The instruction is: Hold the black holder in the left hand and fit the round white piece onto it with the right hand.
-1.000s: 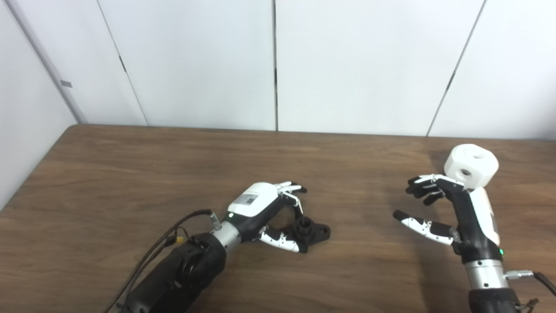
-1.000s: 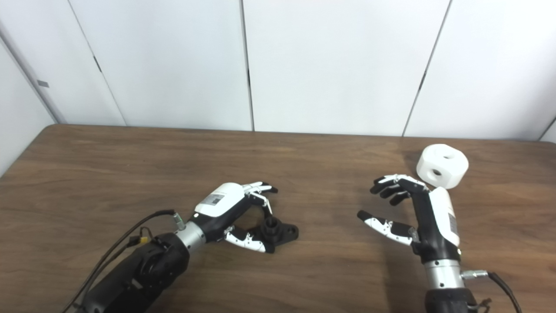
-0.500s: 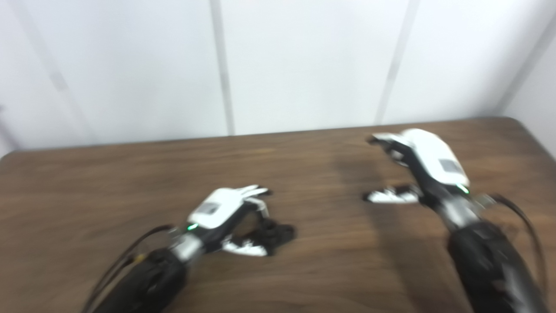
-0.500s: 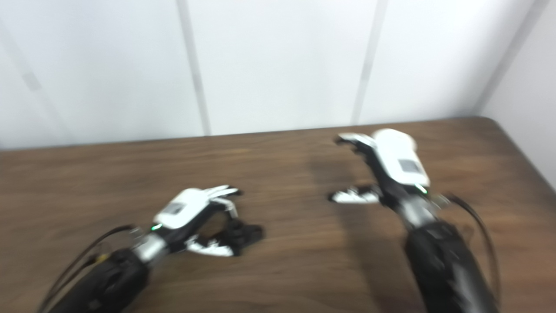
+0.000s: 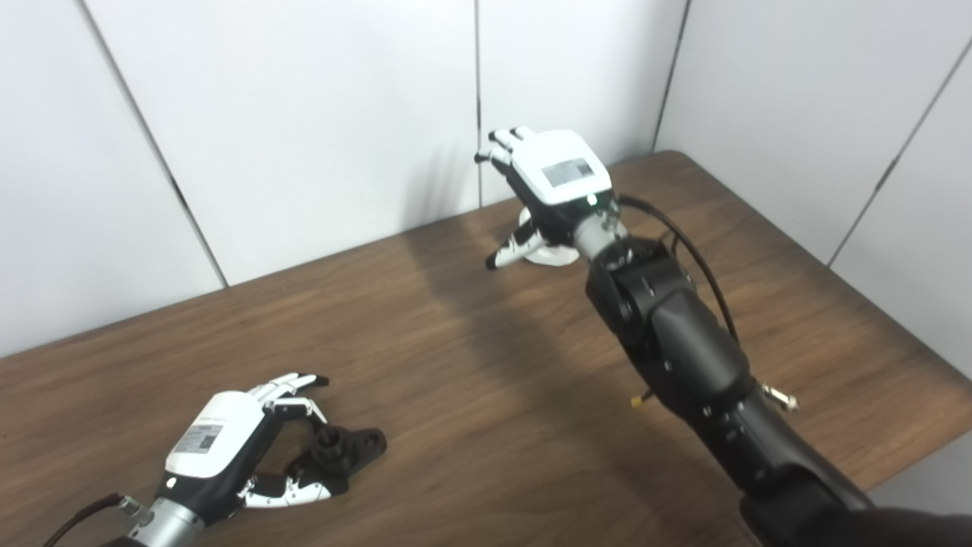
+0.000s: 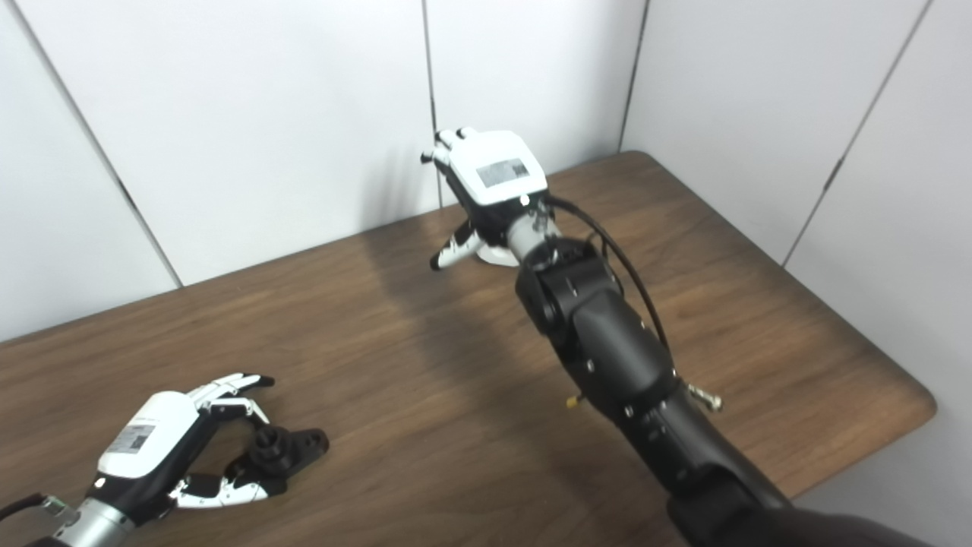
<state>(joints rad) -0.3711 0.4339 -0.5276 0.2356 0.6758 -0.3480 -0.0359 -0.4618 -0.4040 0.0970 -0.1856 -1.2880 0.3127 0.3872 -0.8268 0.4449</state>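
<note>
The black holder (image 5: 345, 448) lies on the wooden table at the lower left. My left hand (image 5: 228, 448) cups it loosely, thumb along its near side and fingers arched over its far side, open and not clamped. My right hand (image 5: 550, 178) is stretched far out toward the back wall, palm down, fingers and thumb apart. It hovers over the round white piece (image 5: 548, 256), of which only a low white sliver shows under the palm. I cannot tell whether the hand touches the piece.
White wall panels (image 5: 304, 114) stand right behind the table's far edge, close to my right hand. The table's rounded right corner (image 6: 923, 399) and right edge are in view. My long right forearm (image 5: 683, 357) crosses the table's right half.
The camera has swung right, shifting the whole picture. My right arm has reached forward over the white piece, which stood beside the hand before. The left hand stays around the holder.
</note>
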